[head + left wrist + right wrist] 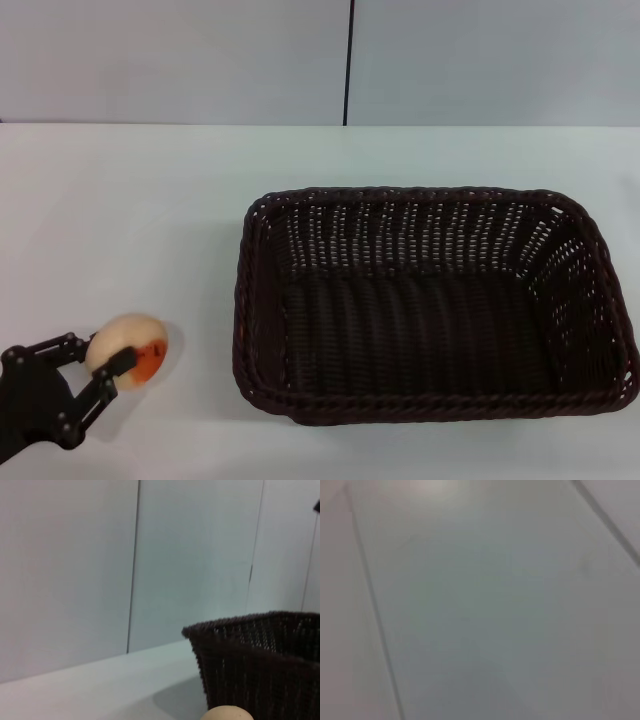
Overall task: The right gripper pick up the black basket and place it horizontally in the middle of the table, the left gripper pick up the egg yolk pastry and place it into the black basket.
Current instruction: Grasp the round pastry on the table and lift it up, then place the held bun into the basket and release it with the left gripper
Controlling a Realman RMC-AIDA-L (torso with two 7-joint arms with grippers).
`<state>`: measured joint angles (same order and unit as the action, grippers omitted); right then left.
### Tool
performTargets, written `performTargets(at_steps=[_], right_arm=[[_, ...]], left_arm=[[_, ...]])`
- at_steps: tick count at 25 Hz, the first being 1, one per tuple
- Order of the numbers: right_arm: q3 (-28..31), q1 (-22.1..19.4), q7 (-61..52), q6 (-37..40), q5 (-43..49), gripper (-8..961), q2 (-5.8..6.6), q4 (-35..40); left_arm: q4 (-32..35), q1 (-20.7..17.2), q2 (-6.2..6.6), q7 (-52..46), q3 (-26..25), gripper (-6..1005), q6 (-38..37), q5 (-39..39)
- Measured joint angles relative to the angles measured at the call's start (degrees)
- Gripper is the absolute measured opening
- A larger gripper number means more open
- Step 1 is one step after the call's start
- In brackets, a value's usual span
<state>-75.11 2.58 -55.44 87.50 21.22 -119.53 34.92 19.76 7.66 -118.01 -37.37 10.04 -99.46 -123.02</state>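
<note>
Pastry (128,345) between the left gripper (97,362) jaws, on the table (150,200); basket (430,305) well to their right.

A plain pale grey wall (170,60) of smooth flat panels rises behind the far edge of the white surface. A thin dark vertical seam (348,60) splits the wall right of its middle in the head view. The left wrist view shows the same wall with a similar narrow seam.
</note>
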Motion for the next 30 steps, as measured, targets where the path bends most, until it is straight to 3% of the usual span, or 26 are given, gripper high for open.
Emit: performTargets(at_steps=[1,7,10,11,12,15,16,21,30], right_arm=[[0.08,0.62,0.13,2.11,-2.10,750,0.12,-3.56],[1.08,1.11,0.26,5.27,-3.36,750,0.26,-8.39],[1.18,1.12,0.52,6.47,-3.38,750,0.27,-10.25],[1.21,1.19,0.61,6.90,-3.40,750,0.27,-11.35],[1.21,1.19,0.61,6.90,-3.40,750,0.27,-11.35],[1.25,1.43,0.63,7.39,-3.42,750,0.28,-12.73],[1.36,1.55,0.65,7.95,-3.47,750,0.33,-13.33],[1.53,1.60,1.24,10.54,-3.54,750,0.41,-14.94],[4.21,2.75,5.82,15.19,-4.09,750,0.50,-19.65]], left_arm=[[0.19,0.45,0.03,-0.19,-0.05,362,-0.33,0.00],[-0.19,2.68,-0.05,-0.55,-3.47,265,-3.18,1.48],[-0.60,6.50,-0.20,-3.35,-5.51,245,-7.67,3.74],[-1.45,9.49,-0.29,-5.10,-5.46,238,-10.17,4.21],[-1.45,9.49,-0.29,-5.10,-5.46,232,-10.17,4.21],[-5.61,14.34,-0.49,-5.44,-3.82,207,-10.76,3.84],[-9.70,17.46,-0.58,-4.23,-0.55,198,-8.94,3.86],[-18.61,20.87,-0.72,-0.52,1.32,145,-3.03,4.14],[-20.04,20.46,-0.48,1.54,0.75,303,1.11,4.18]])
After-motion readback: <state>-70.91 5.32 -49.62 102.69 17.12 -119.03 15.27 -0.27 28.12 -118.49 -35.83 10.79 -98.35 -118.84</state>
